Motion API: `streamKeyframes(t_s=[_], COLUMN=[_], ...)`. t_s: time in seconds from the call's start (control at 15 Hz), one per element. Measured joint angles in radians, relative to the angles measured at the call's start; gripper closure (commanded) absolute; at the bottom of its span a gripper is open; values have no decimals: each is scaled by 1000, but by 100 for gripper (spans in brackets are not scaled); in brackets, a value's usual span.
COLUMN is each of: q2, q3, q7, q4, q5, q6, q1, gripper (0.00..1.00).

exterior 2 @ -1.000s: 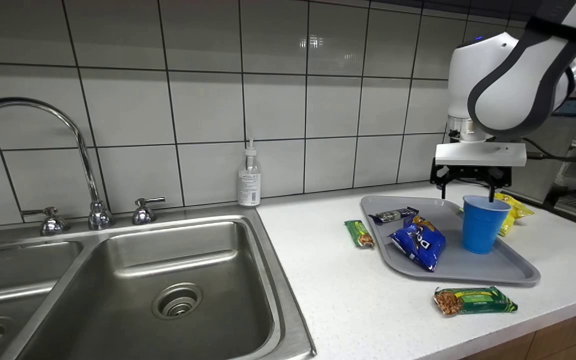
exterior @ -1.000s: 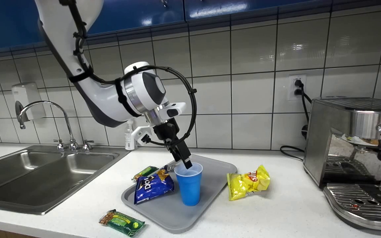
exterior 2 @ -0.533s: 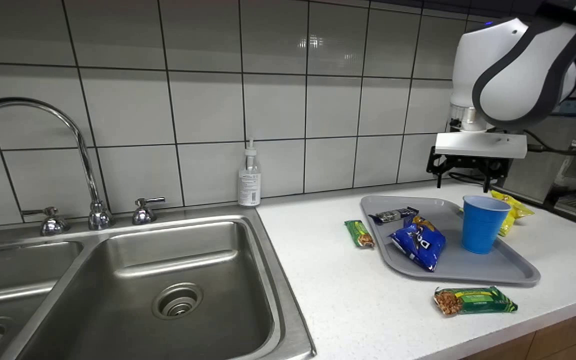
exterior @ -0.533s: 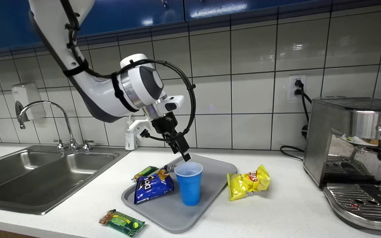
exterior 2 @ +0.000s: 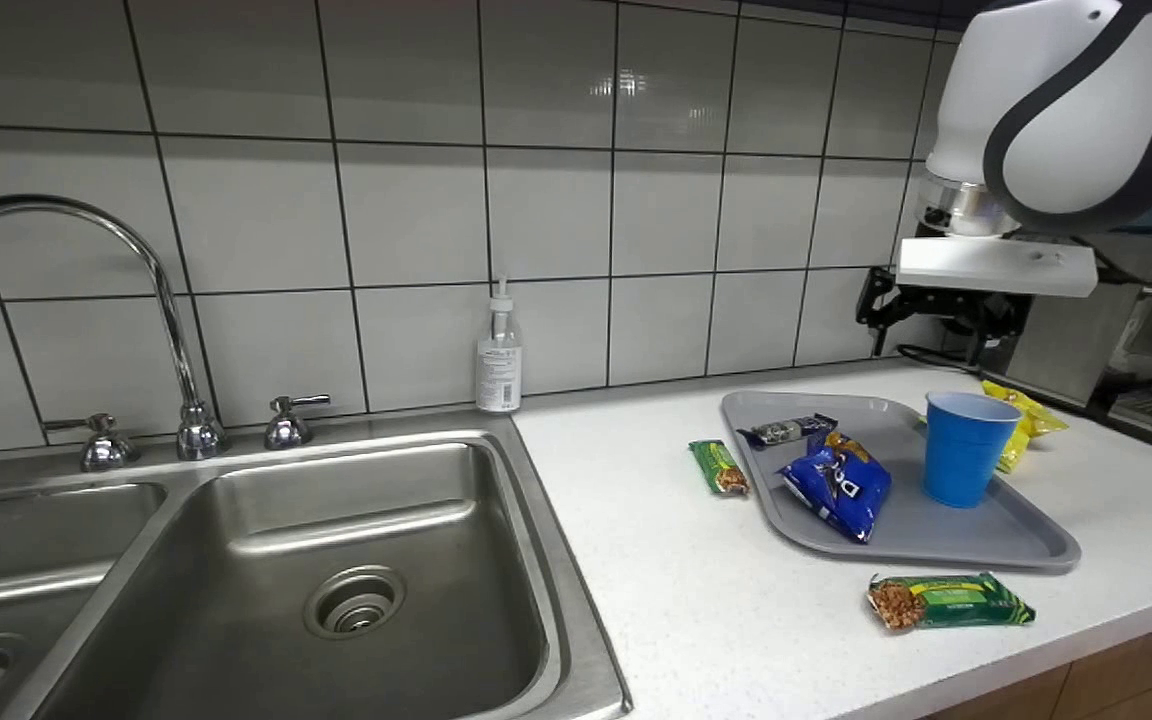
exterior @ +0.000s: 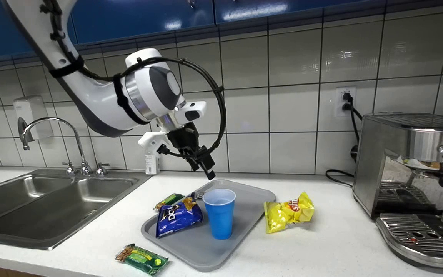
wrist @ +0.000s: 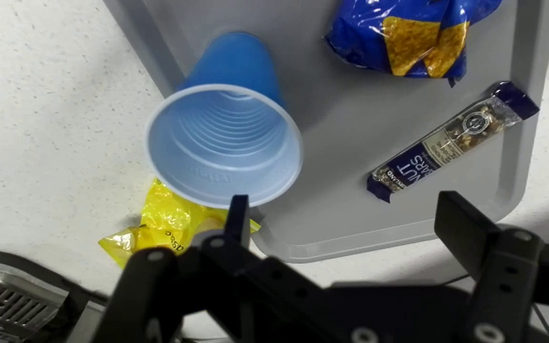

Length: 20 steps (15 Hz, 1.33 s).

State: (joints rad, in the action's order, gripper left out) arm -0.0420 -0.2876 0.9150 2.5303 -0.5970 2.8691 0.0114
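Claw (wrist: 342, 205) spread wide, nothing in its grip: a second ago one tip showed at the rim of the blue cup (exterior: 220, 217), and now I have it raised above, so I judge the two fully apart. That cup stays upright on the grey tray (exterior: 206, 254), low at centre in an exterior view, beside a blue chip bag (exterior: 179, 218); a nut bar (wrist: 453, 140) shares it, at right in the wrist view. Off the tray, on the white bench (exterior: 321, 250), I see a yellow chip bag (exterior: 288, 213), a green-wrapped bar (exterior: 142, 260) at lower left of the frame and a green packet (exterior 2: 719, 468). Beyond, a sink (exterior: 89, 215) takes the left side, a coffee machine (exterior: 398, 181) the right, and a tiled wall (exterior: 292, 107) rises behind to blue cupboards (exterior: 144, 19) along the top.
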Motion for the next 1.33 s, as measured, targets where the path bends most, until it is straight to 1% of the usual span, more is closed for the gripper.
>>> streamKeyframes(t_s=[0.33, 0.67, 1.0, 1.2, 1.33], q2=[59, 116, 159, 178, 184], q3=[1, 1, 84, 115, 127], q7=[-119, -267, -489, -622, -690], q4=[87, 164, 227, 247, 243], q5=[18, 90, 289, 412, 475], q6=[32, 39, 34, 14, -10], q1=[-5, -24, 5, 4, 4], gripper=[0, 0, 0, 0, 0])
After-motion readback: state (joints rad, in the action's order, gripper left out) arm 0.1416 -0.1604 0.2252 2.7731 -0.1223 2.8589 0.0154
